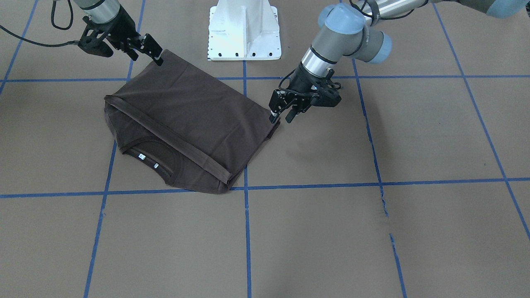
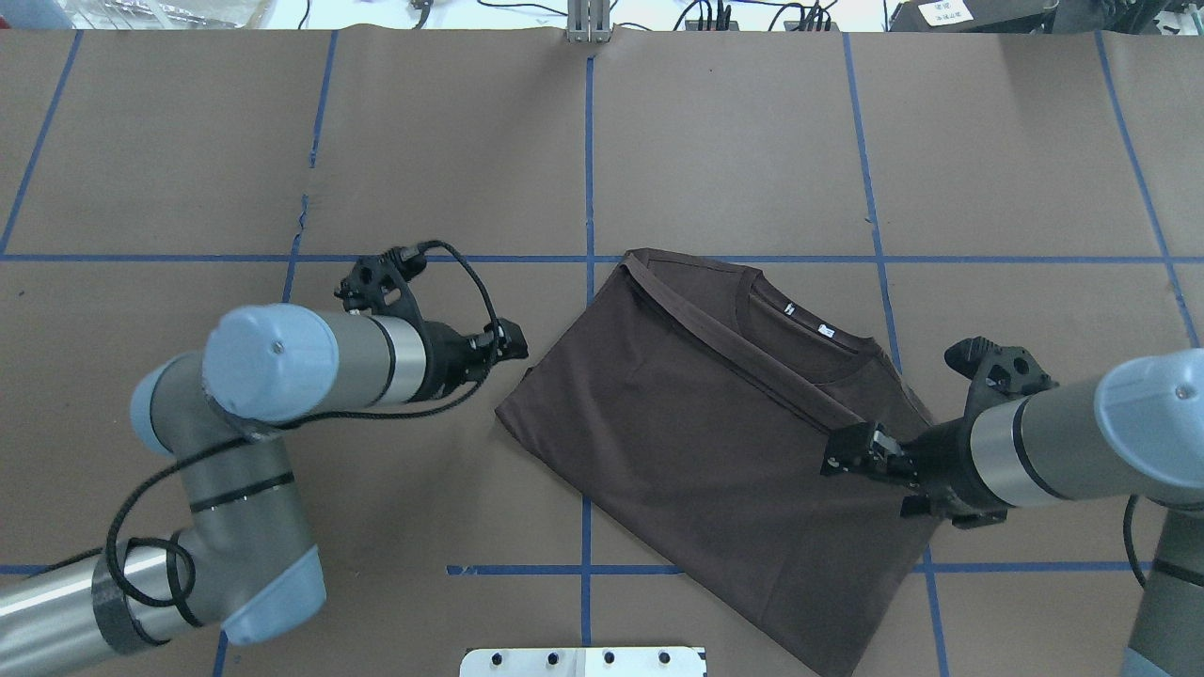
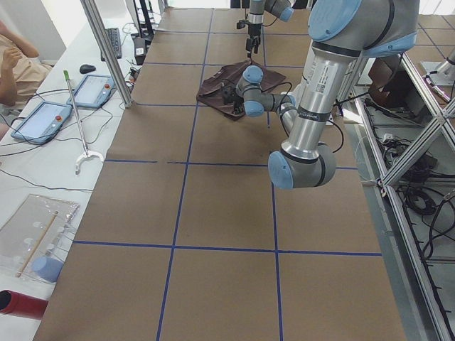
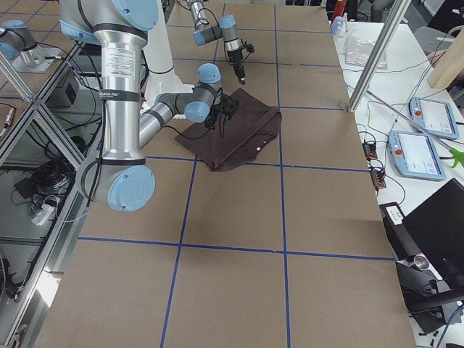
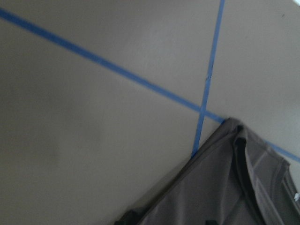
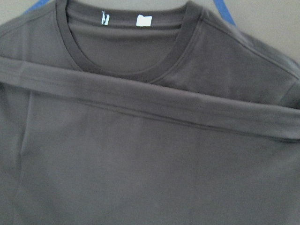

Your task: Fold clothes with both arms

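Note:
The dark brown T-shirt [image 1: 186,111] [image 2: 696,442] lies folded on the brown table. Its hem band runs diagonally just below the collar [image 6: 126,70], where the white labels show. My left gripper [image 1: 281,118] [image 2: 517,340] stands open beside the fold's corner, hovering above the cloth edge. In the left wrist view the shirt's edge [image 5: 234,187] fills the lower right. My right gripper [image 1: 155,58] [image 2: 828,461] hovers open over the shirt's other side and holds nothing. The right wrist view shows mostly cloth, no fingers.
The white pedestal base [image 1: 244,37] stands at the robot's edge, close to the shirt. Blue tape lines [image 1: 247,231] grid the table. Tablets [image 3: 92,89] and cables lie on a side bench, and a person's arm [image 3: 14,57] shows there.

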### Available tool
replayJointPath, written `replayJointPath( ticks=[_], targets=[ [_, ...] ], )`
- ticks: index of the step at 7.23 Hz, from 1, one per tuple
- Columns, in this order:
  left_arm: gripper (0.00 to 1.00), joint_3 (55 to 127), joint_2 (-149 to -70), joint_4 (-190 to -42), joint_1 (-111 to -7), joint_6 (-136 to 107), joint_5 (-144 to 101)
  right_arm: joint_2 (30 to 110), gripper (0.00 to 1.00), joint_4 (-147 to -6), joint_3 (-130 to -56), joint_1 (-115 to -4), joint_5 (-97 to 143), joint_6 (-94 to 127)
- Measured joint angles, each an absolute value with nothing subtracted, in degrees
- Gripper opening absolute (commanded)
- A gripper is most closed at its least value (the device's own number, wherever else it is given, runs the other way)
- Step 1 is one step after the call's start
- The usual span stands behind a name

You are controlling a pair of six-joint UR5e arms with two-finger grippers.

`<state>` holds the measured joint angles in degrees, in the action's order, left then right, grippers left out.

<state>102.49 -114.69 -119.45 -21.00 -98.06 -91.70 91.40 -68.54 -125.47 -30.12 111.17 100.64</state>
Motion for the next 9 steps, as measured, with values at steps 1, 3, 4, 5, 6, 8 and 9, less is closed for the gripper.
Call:
replayJointPath(
  ticks=[1,3,4,5,6,8,9],
  targets=[
    [0.52,102.3,-114.7,-117.7,-19.3,-98.1,-90.3,90.0,1.00,-68.5,-123.8,-31.4,110.7,100.5],
    [0.47,101.1,-114.8,-116.9,-18.6,-97.9,-89.5,88.8,1.00,-68.6,-121.7,-32.1,110.1,100.5],
    [0.45,100.8,-114.8,-116.8,-18.8,-97.7,-89.4,88.7,1.00,-68.6,-121.3,-32.2,109.9,100.5],
    [0.43,100.5,-114.9,-116.8,-19.1,-97.6,-89.3,88.7,1.00,-68.6,-121.2,-32.3,109.8,100.5],
    [0.15,100.1,-114.9,-116.8,-19.5,-97.6,-89.3,88.7,1.00,-68.6,-121.0,-32.3,109.8,100.5],
    [0.00,99.5,-115.3,-116.9,-19.7,-97.5,-89.3,88.7,1.00,-68.6,-120.5,-32.3,109.8,100.5],
    [0.00,99.4,-115.4,-117.0,-19.7,-97.5,-89.3,88.7,1.00,-68.6,-120.3,-32.3,109.8,100.5]
  ],
)
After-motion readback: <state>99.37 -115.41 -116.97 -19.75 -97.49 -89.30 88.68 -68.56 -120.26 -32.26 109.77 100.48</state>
